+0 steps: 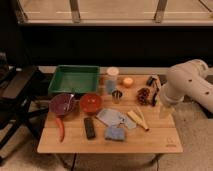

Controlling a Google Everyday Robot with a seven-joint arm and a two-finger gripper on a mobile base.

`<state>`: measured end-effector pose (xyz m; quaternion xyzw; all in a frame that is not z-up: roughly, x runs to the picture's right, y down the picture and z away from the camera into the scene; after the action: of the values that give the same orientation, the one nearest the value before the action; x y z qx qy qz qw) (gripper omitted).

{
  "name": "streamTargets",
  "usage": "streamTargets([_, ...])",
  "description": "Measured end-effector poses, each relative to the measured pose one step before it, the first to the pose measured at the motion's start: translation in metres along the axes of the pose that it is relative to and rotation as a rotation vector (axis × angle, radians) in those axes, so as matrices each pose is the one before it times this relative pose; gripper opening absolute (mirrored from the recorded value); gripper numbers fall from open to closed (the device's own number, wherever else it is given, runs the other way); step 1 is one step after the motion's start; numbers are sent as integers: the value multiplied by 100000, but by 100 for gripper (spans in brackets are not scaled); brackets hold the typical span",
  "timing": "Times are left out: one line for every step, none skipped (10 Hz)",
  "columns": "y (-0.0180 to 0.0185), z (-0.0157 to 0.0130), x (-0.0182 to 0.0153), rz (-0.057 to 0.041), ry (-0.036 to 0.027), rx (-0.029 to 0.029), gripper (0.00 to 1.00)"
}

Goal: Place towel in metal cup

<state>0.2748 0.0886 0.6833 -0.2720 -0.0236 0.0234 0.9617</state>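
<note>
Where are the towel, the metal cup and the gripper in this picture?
towel (111, 117): camera view, middle of the rumpled pale cloth.
metal cup (117, 96): camera view, on its shiny side wall.
gripper (157, 95): camera view, on its white body, at the right side of the scene.

Pale grey-blue towel (111, 117), silver metal cup (117, 95), green tray (75, 80), red bowl (83, 103); white hand (157, 96) at the tan table (150, 141)'s right side.
</note>
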Motion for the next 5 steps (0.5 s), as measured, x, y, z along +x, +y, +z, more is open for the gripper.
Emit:
streamTargets([-305,67,-1290,-958,-3442,-16,65])
streamTargets([-169,683,-1830,-1801,-3557,41,65])
streamTargets([-79,1272,-2316,-2466,-3957,-14,65])
streamTargets([-11,1087,-1929,-2501,-3620,-75,65])
streamTargets([55,957,-1595,-3334,-3348,-589,65])
